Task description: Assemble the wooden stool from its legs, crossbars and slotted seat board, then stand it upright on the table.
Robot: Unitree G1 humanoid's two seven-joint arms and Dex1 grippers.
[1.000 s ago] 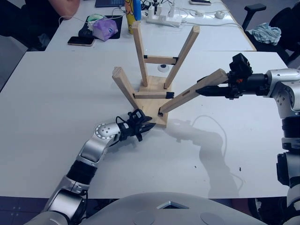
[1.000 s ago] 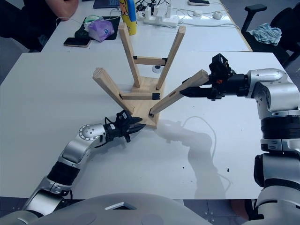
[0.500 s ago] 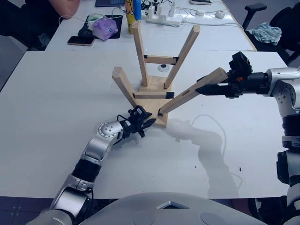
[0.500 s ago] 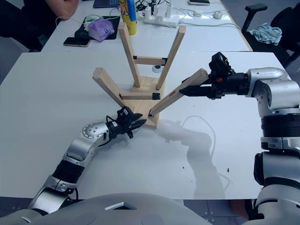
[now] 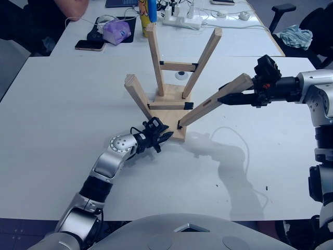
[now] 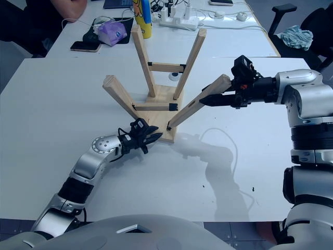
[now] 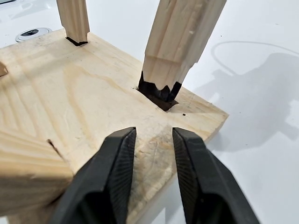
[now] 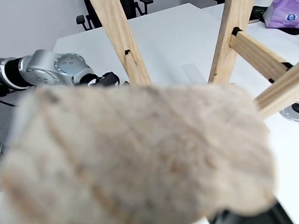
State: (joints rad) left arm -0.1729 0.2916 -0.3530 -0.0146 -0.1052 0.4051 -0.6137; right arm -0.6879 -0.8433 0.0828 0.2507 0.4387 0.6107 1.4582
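Left arm low, elbow bent; left gripper jaws parted over the seat board corner; right arm extended level, right gripper pinching the slanted leg, whose foot sits in the slot just beyond the left jaws.

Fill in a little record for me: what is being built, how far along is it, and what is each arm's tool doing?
Build: wooden stool, upside down on the white table
Legs: three set into the seat board, the fourth being fitted
Left tool: open, at the board's near corner
Right tool: shut on the leaning leg, near its free end
Not yet done: standing it upright
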